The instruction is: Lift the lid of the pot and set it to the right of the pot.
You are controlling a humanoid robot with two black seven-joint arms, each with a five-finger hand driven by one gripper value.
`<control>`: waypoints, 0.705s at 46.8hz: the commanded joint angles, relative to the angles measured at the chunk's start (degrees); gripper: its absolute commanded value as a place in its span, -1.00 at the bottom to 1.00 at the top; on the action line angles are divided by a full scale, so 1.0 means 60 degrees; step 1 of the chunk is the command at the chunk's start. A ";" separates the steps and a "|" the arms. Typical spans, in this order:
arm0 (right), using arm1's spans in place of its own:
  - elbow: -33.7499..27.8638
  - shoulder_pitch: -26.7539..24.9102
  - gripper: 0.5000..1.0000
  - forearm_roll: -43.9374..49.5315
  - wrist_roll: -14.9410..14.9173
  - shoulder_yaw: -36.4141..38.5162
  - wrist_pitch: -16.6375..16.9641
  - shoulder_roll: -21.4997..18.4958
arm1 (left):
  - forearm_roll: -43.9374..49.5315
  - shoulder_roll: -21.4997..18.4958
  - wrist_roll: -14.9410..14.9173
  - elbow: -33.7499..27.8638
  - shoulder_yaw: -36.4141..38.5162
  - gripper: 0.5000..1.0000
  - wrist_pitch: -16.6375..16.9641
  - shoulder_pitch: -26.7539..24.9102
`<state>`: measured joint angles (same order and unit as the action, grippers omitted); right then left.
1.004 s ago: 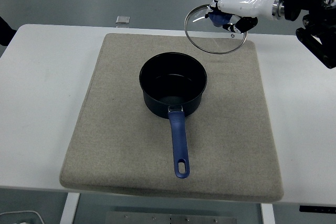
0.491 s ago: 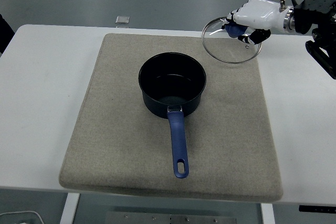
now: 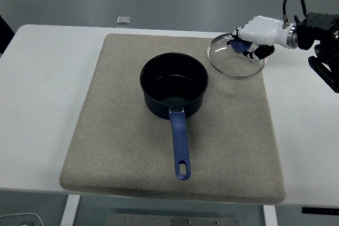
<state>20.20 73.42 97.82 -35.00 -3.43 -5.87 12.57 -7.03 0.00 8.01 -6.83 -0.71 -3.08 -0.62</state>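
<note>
- I see the right hand (image 3: 254, 34) entering from the right edge, its white fingers curled around the blue knob of the glass pot lid (image 3: 235, 55).
- The lid sits over the far right corner of the beige mat (image 3: 122, 130), to the right of and beyond the pot (image 3: 174, 84). I cannot tell whether its rim touches the mat.
- The lid is clear of the pot; the two are near each other but apart.
- The pot stands uncovered near the middle of the mat, its dark interior visible.
- The pot's blue handle (image 3: 180, 149) points toward the near edge of the white table (image 3: 42, 88).
- A small grey object (image 3: 123, 20) lies at the table's far edge, beyond the mat.
</note>
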 commanded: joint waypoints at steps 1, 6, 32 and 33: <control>0.0002 -0.0020 -1.00 0.0015 0.0000 0.0000 -0.0018 0.0014 | 0.0000 0.0000 0.0012 0.0010 0.0002 1.00 0.0000 0.0001; 0.0002 -0.0167 -1.00 0.0001 0.0000 0.0000 -0.0018 0.0072 | 0.0000 0.0000 0.0012 -0.0004 0.0002 1.00 0.0000 0.0001; 0.0002 -0.0475 -1.00 0.0001 0.0000 0.0000 -0.0120 0.0233 | 0.0000 0.0000 0.0012 0.0011 0.0002 1.00 0.0000 0.0001; 0.0002 -0.0475 -1.00 0.0001 0.0000 0.0000 -0.0120 0.0233 | 0.0000 0.0000 -0.0003 -0.0004 0.0002 1.00 0.0000 0.0001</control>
<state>20.19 70.66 97.83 -34.99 -3.43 -6.60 13.94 -7.03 0.00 8.02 -6.78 -0.70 -3.08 -0.62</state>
